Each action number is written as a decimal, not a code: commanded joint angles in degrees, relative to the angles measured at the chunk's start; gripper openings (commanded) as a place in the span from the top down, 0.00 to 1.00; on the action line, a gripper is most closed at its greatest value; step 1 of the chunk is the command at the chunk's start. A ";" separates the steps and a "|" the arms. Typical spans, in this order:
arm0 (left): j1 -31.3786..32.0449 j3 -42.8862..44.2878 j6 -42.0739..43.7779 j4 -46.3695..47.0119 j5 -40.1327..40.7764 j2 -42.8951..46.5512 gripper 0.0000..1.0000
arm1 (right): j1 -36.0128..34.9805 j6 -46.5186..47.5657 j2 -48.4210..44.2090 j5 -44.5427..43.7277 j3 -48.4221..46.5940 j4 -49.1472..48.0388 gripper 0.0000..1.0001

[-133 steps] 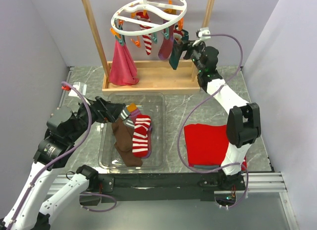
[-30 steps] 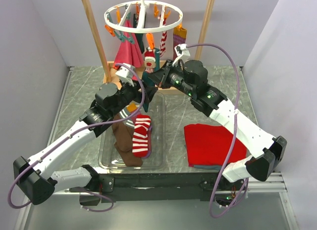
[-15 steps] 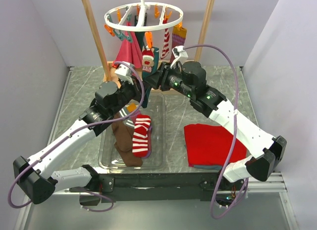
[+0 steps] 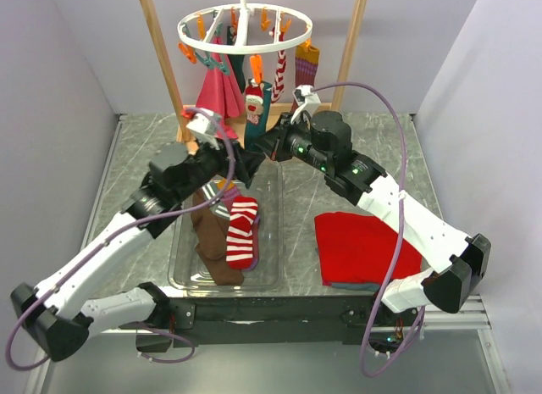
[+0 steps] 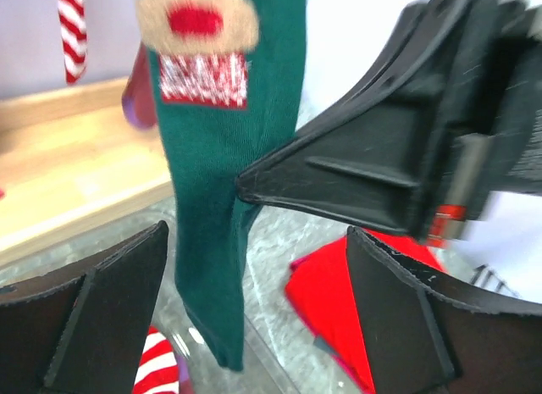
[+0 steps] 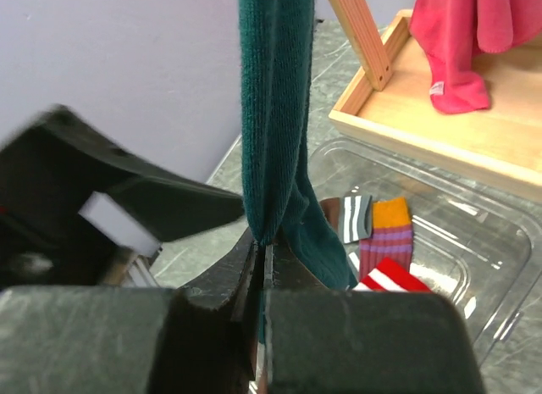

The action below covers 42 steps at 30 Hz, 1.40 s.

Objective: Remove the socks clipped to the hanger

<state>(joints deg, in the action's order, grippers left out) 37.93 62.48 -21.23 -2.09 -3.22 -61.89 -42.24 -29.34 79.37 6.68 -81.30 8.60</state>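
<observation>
A dark teal sock (image 4: 256, 114) with a red-nosed face patch hangs from the white round hanger (image 4: 246, 25). My right gripper (image 4: 257, 148) is shut on its lower part. In the right wrist view the jaws (image 6: 264, 246) pinch a fold of the teal sock (image 6: 275, 114). My left gripper (image 4: 244, 163) stands open just left of it. In the left wrist view the teal sock (image 5: 220, 199) hangs between its spread fingers (image 5: 114, 301), touching neither. A red-and-white striped sock (image 4: 279, 68) and a magenta sock (image 4: 305, 65) also hang clipped.
A clear bin (image 4: 269, 275) below holds a brown sock (image 4: 207, 237) and a striped sock (image 4: 241, 233). Pink cloth (image 4: 218, 93) drapes from the hanger. Wooden posts (image 4: 161, 55) flank the hanger. A red folded cloth (image 4: 360, 246) lies to the right.
My left gripper has moved in toward the teal sock and now stands open. The right gripper has shifted to the left and is now shut on the teal sock.
</observation>
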 commanded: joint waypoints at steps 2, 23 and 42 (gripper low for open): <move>-4.53 3.51 -3.89 0.07 -8.72 4.76 0.11 | -0.04 3.32 -2.82 2.02 1.49 -3.41 1.00; -10.42 23.82 -10.23 1.47 -16.55 -17.56 0.03 | -0.04 5.61 -3.70 7.03 2.11 -5.70 1.00; -11.39 20.75 -11.55 3.41 -19.63 -16.34 0.89 | 0.05 16.15 -7.74 -9.39 -6.59 10.56 0.30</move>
<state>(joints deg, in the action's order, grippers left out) 26.79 82.83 -33.50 -0.23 -21.69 -79.96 -42.24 -17.96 76.07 4.40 -82.72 16.21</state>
